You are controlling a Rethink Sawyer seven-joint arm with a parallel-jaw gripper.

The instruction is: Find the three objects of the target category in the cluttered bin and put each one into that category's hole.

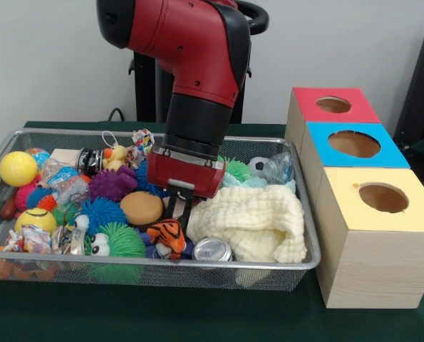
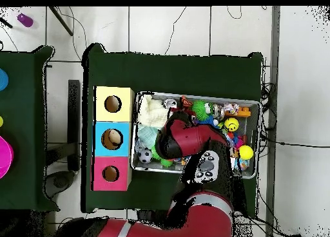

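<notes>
The wire mesh bin (image 1: 197, 265) is full of toys. An orange-black striped plush tiger (image 1: 167, 238) lies near its front rim. A small yellow plush duck (image 1: 117, 154) sits at the back. My gripper (image 1: 178, 222) hangs in the bin's middle, its tips right at the tiger's top; I cannot tell whether it holds it. The red-surround hole (image 1: 333, 105) is the farthest box of the row to the right. In the overhead view the arm (image 2: 184, 136) covers the gripper over the bin (image 2: 252, 105), and the red hole (image 2: 110, 174) lies left of it.
A cream knitted cloth (image 1: 254, 221) and a silver can (image 1: 212, 249) lie right of the tiger. Spiky rubber balls, a yellow ball (image 1: 17, 169) and a tan disc (image 1: 141, 208) fill the left. Blue-surround (image 1: 353, 144) and yellow-surround (image 1: 383, 197) holes are nearer.
</notes>
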